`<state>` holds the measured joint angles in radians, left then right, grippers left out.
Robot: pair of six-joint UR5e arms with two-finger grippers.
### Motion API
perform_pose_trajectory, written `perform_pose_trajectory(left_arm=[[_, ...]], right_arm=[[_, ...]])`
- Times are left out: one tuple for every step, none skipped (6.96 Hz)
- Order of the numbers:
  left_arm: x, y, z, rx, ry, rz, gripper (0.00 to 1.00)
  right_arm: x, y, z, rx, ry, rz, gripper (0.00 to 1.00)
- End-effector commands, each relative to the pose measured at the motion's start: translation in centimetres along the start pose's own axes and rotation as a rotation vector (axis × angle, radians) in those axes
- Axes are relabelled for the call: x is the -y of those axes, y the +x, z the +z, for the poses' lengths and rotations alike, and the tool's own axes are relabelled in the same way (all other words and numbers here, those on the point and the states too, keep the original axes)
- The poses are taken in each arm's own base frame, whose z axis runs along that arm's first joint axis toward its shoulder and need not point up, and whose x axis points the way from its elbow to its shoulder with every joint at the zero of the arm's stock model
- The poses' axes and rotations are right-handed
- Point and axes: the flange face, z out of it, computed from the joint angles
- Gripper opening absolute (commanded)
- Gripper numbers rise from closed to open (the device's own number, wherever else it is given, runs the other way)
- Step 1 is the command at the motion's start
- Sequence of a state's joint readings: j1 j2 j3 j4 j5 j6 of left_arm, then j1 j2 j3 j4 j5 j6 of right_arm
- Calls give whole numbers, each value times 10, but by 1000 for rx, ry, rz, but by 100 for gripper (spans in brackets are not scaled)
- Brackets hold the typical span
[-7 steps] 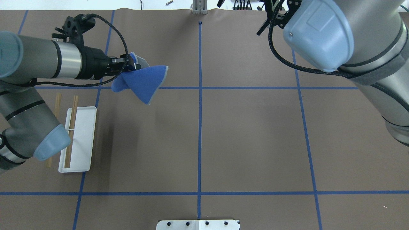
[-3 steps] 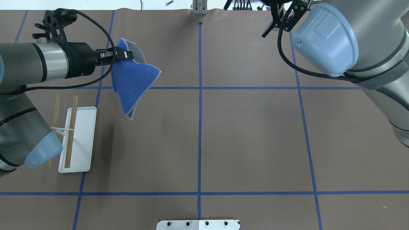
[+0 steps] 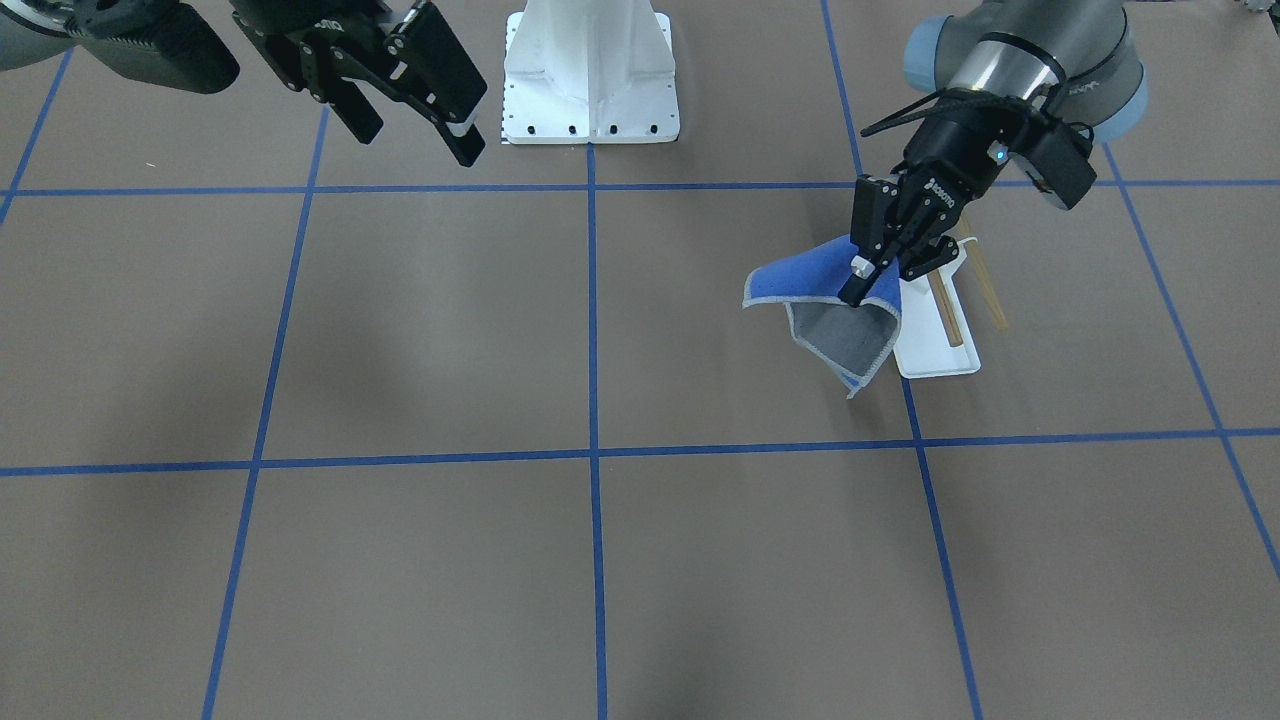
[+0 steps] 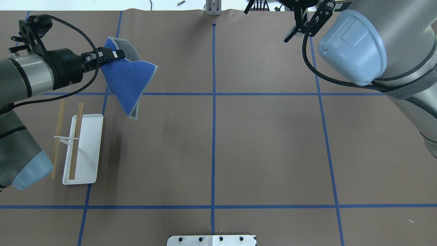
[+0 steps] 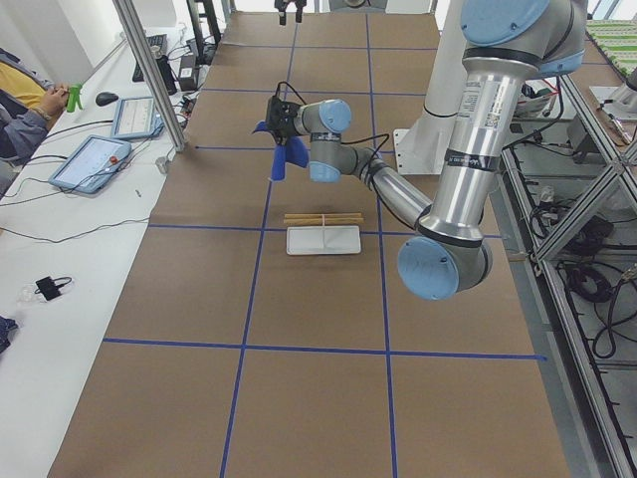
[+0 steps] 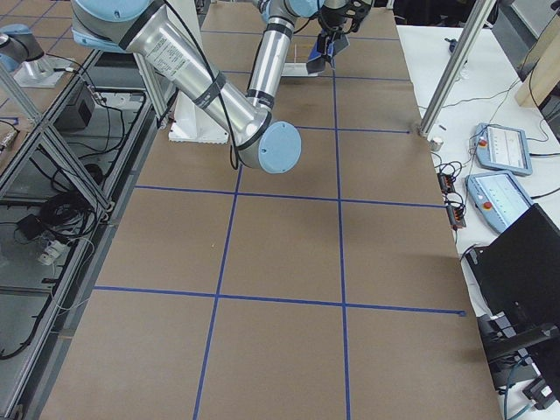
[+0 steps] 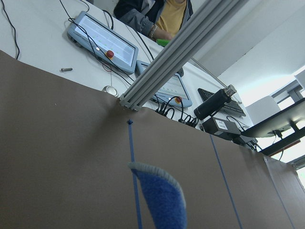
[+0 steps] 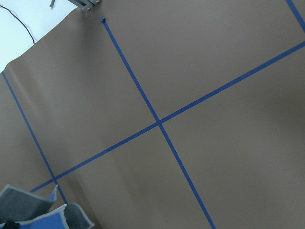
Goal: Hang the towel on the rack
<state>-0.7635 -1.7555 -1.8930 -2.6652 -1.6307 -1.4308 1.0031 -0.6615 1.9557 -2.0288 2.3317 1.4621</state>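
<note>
The towel (image 4: 131, 77) is off the bench (image 4: 266, 143) and in the air, pinched along an upper fold by the left gripper (image 4: 115, 54), whose jaws are clamped together on the cloth. It hangs in a loose, partly folded drape: the overhead view shows mostly the bright blue side, while the front-facing view shows the dark grey side turned outward below the gripper (image 3: 868, 275). The lowest corner dangles free, touching nothing.

The rack (image 4: 87, 150) stands on the bench nearer the robot's base than the towel. Both of its wooden dowel bars (image 4: 75, 136) are bare, with no cloth on them. From overhead the towel sits beyond the rack's far end and slightly toward the bench's middle, not yet above either bar.

The right gripper (image 3: 420, 140) is held high over the far side of the bench, well apart from the work, its jaws spread and holding nothing.

Judged from this, the pick-up and lift are finished and the task is roughly midway. What is left is to bring the hanging towel back over the bars, lower it so the cloth falls across one, and let go.
</note>
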Motion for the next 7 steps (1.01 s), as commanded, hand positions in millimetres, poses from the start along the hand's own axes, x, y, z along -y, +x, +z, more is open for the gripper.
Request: perform_pose_trajectory(left_arm=[[-39,-57,-34,-25,-54,-98,0],[-61,-83,-43,-35,-93,-124,0],[-74,-111,-59,-34,-120,-137,0],[-76,-133,-81,-20,-126,-149,0],[-79,-146,-93,-3,-144,-150,0],[-80,-160,-107,8,-146,-150,0],[-81,-186,-128,24,-144,-148,0]], right_arm=[[1,8,3,-1,0,-1,100],[1,11,3,-2,0,-1,100],[2,15,5,-4,0,-2,100],[-1,15,2,1,1,-10,100],[-1,15,2,2,-1,-11,100],[0,15,0,4,2,-10,100],[-1,16,-2,7,2,-12,100]])
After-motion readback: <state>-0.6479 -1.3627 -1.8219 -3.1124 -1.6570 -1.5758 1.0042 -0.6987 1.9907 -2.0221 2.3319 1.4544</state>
